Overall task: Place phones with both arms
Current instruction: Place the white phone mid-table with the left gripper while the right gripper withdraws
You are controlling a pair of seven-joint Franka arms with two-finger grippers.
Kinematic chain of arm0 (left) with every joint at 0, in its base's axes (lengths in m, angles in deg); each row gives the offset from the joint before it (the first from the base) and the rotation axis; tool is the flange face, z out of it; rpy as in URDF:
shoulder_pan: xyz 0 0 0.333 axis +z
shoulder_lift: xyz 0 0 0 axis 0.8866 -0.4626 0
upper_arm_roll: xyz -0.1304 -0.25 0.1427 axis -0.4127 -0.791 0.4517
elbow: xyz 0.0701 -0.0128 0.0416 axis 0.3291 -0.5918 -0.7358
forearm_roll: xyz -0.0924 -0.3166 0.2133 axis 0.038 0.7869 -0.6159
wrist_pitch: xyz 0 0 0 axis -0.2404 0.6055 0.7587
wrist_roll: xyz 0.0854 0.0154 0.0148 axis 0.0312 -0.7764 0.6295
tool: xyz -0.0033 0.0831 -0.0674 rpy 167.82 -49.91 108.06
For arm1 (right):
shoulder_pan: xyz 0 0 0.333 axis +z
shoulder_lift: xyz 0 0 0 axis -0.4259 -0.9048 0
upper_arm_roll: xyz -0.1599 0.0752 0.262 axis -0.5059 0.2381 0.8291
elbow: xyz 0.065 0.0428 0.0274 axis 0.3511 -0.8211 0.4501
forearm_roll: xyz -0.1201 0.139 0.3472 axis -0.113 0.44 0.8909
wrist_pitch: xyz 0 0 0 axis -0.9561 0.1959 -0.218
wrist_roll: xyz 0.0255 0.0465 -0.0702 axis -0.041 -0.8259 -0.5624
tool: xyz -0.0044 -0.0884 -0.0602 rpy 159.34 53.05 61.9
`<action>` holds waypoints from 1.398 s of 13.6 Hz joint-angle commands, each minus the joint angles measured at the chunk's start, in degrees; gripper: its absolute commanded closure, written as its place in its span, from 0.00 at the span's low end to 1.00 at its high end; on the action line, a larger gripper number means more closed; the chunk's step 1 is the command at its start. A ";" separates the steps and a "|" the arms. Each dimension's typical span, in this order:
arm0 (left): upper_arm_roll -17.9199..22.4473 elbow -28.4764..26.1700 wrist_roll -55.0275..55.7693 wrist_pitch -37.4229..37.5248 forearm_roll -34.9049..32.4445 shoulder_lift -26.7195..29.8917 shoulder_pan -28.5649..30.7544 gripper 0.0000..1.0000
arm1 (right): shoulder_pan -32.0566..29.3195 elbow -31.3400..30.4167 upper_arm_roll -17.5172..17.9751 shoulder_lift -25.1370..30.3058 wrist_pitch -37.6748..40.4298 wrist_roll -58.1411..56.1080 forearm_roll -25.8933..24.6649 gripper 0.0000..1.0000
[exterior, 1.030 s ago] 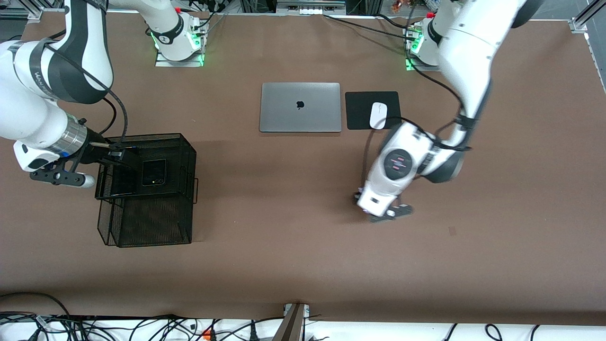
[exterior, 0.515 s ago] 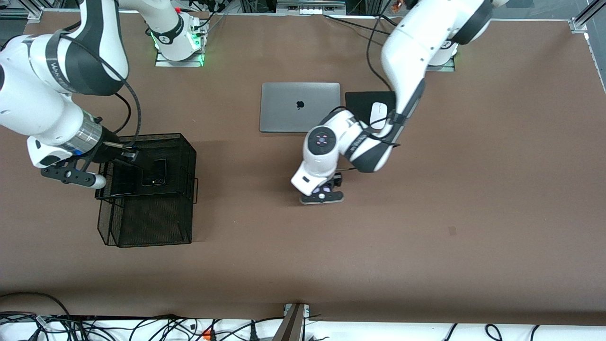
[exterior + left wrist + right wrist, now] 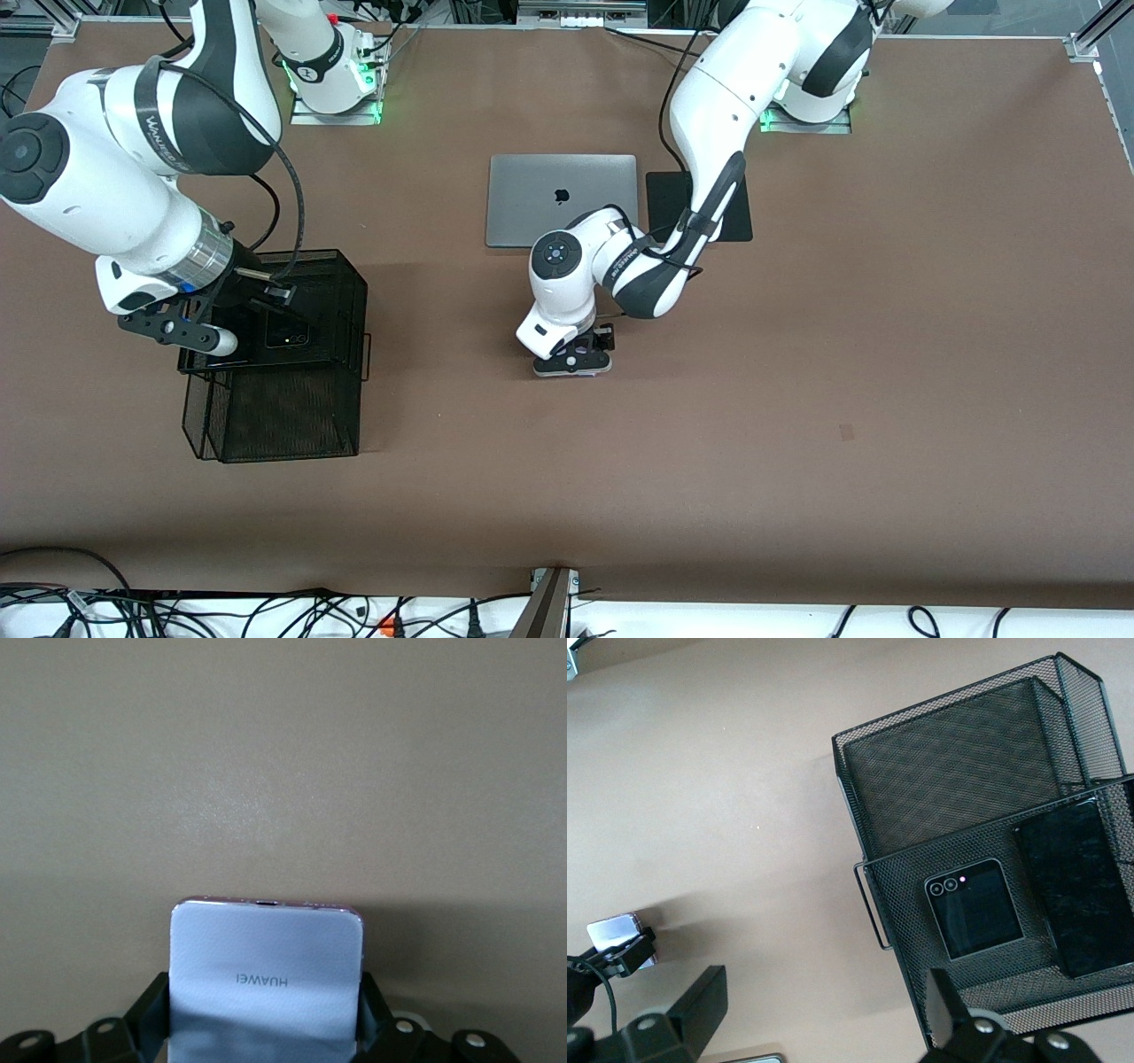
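My left gripper (image 3: 573, 360) is over the middle of the table, at the side of the laptop nearer the camera. In the left wrist view it (image 3: 266, 1014) is shut on the pale lilac-white phone (image 3: 266, 966), held flat over bare table. My right gripper (image 3: 268, 297) is open and empty over the black mesh basket (image 3: 266, 425); its fingers (image 3: 700, 1001) show spread in the right wrist view. The small squarish black phone (image 3: 288, 331) lies in the basket's upper tier (image 3: 868, 895); it also shows in the right wrist view (image 3: 974, 908), next to the long slim black phone (image 3: 1081, 895).
A closed silver laptop (image 3: 562, 200) lies between the arm bases, with a black mouse pad (image 3: 740, 213) beside it toward the left arm's end. The left arm hides the mouse. Cables run along the table edge nearest the camera.
My left arm has swung with the lilac phone from near the mouse pad toward the right arm's end, to the table's middle. My right gripper has shifted a little over the basket.
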 commanded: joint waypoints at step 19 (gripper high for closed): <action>1.28 -3.98 -42.10 26.62 7.67 27.20 37.34 0.00 | 7.01 17.53 19.74 -28.29 -20.53 20.23 2.06 0.01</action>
